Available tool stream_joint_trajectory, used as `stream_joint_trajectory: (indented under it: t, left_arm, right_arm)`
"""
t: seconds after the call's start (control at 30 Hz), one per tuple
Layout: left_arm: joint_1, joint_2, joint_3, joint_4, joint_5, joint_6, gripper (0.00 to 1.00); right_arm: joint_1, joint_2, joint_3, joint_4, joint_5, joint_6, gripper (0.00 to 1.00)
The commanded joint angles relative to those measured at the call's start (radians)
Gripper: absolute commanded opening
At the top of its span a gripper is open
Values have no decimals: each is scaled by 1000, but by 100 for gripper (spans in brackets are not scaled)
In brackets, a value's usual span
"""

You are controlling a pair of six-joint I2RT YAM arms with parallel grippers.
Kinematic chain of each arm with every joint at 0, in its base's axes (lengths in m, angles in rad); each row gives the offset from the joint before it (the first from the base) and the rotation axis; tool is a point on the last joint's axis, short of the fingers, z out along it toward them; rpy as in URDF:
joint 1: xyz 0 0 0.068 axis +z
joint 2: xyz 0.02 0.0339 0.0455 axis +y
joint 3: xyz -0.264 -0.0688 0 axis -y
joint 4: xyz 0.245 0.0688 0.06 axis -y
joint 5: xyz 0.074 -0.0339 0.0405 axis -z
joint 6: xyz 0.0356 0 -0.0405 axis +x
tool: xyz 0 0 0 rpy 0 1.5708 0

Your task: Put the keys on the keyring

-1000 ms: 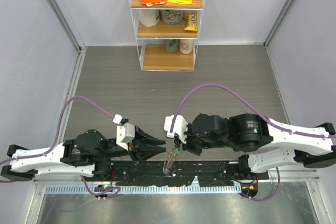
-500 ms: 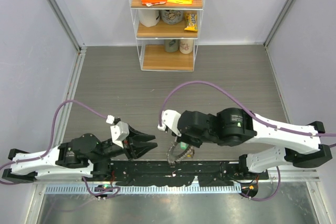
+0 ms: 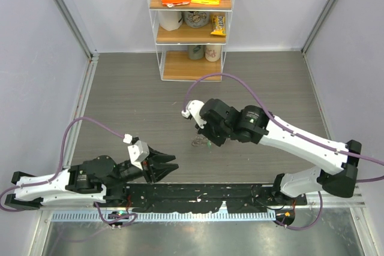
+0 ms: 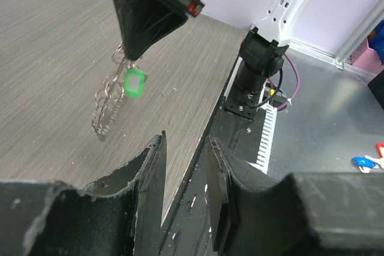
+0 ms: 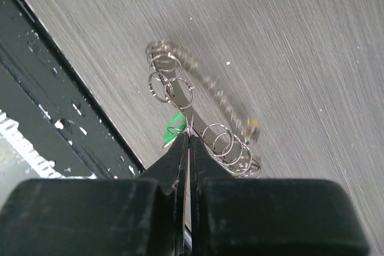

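Observation:
My right gripper [image 3: 201, 138] is shut on the keyring [image 3: 197, 142] and holds it hanging just above the table's middle. In the right wrist view the jaws [image 5: 187, 136] pinch the keyring [image 5: 180, 91], a bunch of silvery rings, with the green-headed key [image 5: 174, 129] hanging from it. A small yellowish blur [image 5: 252, 125] shows beside the rings. The black-headed key cannot be made out. My left gripper [image 3: 167, 166] is open and empty, raised near the front rail, left of and nearer than the ring. The left wrist view shows the keyring [image 4: 111, 103] and the green key [image 4: 134, 82] beyond the open left gripper [image 4: 186, 148].
A clear shelf unit [image 3: 191, 28] with snack packs and cups stands at the table's far edge. A black rail [image 3: 198, 195] runs along the near edge. Small blue and red items [image 4: 367, 161] lie on the metal surface beyond the rail.
My right arm has carried the keyring down and away from the front rail toward the table's middle. My left gripper has drawn back a little to the left and stays open.

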Motion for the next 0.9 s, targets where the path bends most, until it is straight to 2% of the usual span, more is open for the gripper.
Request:
stream_joint_trajectory:
  t: [0.0,0.2,0.33,0.73,0.77,0.83,0.87]
  left_arm:
    - [-1,-12,-6,25,-35,4,37]
    - [-1,-17,-20,40,-29,1,38]
    - [-1,-14,-26,48,-29,4,38]
    - [-1,55,-24,78,-46,30,40]
    - [-1,66,-23,80,-52,31,40]
    - [-1,84,-17,75,-63,30,40]
    - [-1,92,-14,75,-64,31,40]
  right_arm:
    - [-60,66,-12,168,-76,-20,6]
    - [-168,208,-40,256,-172,-17,6]
    - [-220,302,-35,308,-179,-3,6]
    - [-338,590,101,417,-21,86,6]
    - [-347,609,101,437,-28,98,7]
    - [-378,615,89,469,-54,112,24]
    - [-383,604,76,481,-50,115,28]
